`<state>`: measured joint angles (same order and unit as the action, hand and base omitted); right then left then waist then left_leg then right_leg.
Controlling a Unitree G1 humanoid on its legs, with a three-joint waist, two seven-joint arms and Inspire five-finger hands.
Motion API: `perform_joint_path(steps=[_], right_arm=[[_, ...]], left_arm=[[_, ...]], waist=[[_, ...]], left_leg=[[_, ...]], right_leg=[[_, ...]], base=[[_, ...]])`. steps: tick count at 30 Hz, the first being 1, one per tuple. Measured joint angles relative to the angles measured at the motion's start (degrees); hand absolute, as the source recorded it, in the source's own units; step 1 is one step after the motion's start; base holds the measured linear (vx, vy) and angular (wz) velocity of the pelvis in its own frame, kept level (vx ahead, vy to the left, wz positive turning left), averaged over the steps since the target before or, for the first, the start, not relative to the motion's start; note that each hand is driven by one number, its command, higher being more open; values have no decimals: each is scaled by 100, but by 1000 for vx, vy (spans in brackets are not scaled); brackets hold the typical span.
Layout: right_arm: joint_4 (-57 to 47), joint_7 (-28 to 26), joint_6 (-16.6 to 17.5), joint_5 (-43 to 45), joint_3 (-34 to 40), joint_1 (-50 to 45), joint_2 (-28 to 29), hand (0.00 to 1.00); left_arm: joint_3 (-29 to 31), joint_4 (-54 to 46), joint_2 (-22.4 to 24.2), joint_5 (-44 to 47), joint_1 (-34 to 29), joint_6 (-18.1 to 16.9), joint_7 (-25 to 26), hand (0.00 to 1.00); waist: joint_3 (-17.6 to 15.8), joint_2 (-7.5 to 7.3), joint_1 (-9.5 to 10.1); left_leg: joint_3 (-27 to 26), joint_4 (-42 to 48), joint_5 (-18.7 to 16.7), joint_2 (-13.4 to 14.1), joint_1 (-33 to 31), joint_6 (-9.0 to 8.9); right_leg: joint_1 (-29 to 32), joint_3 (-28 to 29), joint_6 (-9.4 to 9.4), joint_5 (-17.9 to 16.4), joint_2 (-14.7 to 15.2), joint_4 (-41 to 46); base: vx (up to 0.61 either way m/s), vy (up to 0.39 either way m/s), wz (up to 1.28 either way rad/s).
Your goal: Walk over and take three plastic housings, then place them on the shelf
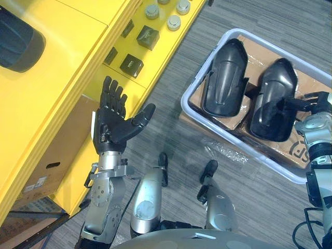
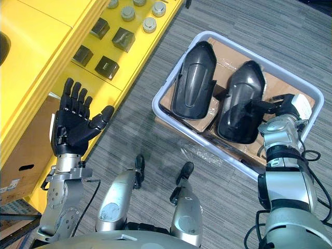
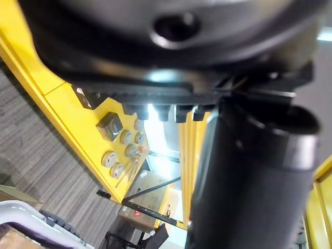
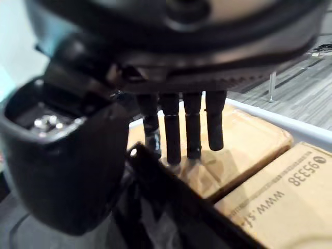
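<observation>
Nearest, at about 8 o'clock in the eye views, the left hand (image 1: 115, 124) is held palm inward above the grey floor (image 2: 135, 129), its fingers spread and straight and nothing held in it. At 4 o'clock a scrap of clear plastic wrap (image 2: 199, 153) is seen on the floor just outside a white bin (image 1: 244, 149). At 3 o'clock the right hand (image 2: 284, 105) is reached over the bin's right side to the edge of the right plastic housing (image 2: 239, 101). In the right wrist view its fingers (image 4: 171, 129) are shown straight, past the far side of that housing's rim, with the thumb on the near side. Whether the rim is actually pinched cannot be told.

Inside the bin, at 2 o'clock, the right housing and the left plastic housing (image 2: 194, 80) are laid side by side, both black and glossy, on brown cardboard boxes (image 2: 228, 52).

From 9 to 12 o'clock the yellow shelf (image 1: 52, 93) is seen, with a cardboard box (image 1: 57, 155) tucked beneath it. On its ledge at 11 o'clock black blocks (image 1: 132, 65) are set, and beyond them, at 12 o'clock, silver round parts (image 1: 174, 22).
</observation>
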<state>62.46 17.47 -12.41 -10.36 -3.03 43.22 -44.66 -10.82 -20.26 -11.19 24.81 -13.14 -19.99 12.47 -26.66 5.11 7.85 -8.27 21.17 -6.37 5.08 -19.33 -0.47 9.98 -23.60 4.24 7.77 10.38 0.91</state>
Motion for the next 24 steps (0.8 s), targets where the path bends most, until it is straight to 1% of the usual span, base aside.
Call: perform_joint_path(steps=[1,3,8,9,14,16,19,21,24], right_arm=[[-2,-35,-86,0,0,-19,8,0],[-39,-63,-124,-9,0,-119,53,0],[-461,-40,-90,-264,13,-551,175,0],[-499,82,-132,-358,17,-609,173,0],[-873,207,-130,-513,14,-923,174,0],[-1080,269,-123,-604,11,-1098,184,0],[-1358,418,-101,-743,12,-1311,236,0],[-1709,462,-38,-755,14,-1488,248,0],[-2113,638,81,-970,70,-1766,248,0]], left_arm=[[0,0,1,6,-16,-1,-13,100],[3,0,3,6,-55,-18,-30,100],[70,-2,4,6,-74,-31,-94,100],[73,-6,4,6,-78,-31,-122,100],[188,-17,2,6,-91,-42,-210,100],[249,-60,-2,6,-95,-110,-246,100],[278,-69,-28,5,-100,-124,-293,100],[307,-231,-32,2,-218,-125,-357,100],[352,-507,-33,-47,-356,-152,-457,100]], waist=[[-16,33,-3],[-18,66,-3],[-18,66,-36],[-20,63,-38],[-30,46,-45],[-54,6,-49],[-87,-60,-60],[-128,-154,-114],[-119,-251,-166]], left_leg=[[0,-53,36,-5,26,-7],[-8,-92,55,-5,52,-15],[-35,-184,89,-17,112,-21],[-52,-211,92,-20,145,-18],[-55,-252,105,-28,189,-18],[-57,-253,106,-27,201,-19],[-72,-268,105,-27,282,-19],[-98,-340,112,-42,398,-25],[-138,-357,110,-40,448,-27]], right_leg=[[-1,-5,-1,1,1,2],[-3,5,-2,2,-1,1],[-15,22,-3,3,8,2],[-28,31,-2,3,12,2],[-54,30,-3,3,17,1],[-67,32,-3,3,15,1],[-141,42,-3,3,16,-1],[-209,49,-2,3,31,-4],[-237,71,-2,3,31,-10]], base=[[-48,-16,1],[-35,-7,-2],[0,0,0],[0,0,0],[0,0,0],[0,0,0],[0,0,0],[0,0,0],[-18,23,-6]])
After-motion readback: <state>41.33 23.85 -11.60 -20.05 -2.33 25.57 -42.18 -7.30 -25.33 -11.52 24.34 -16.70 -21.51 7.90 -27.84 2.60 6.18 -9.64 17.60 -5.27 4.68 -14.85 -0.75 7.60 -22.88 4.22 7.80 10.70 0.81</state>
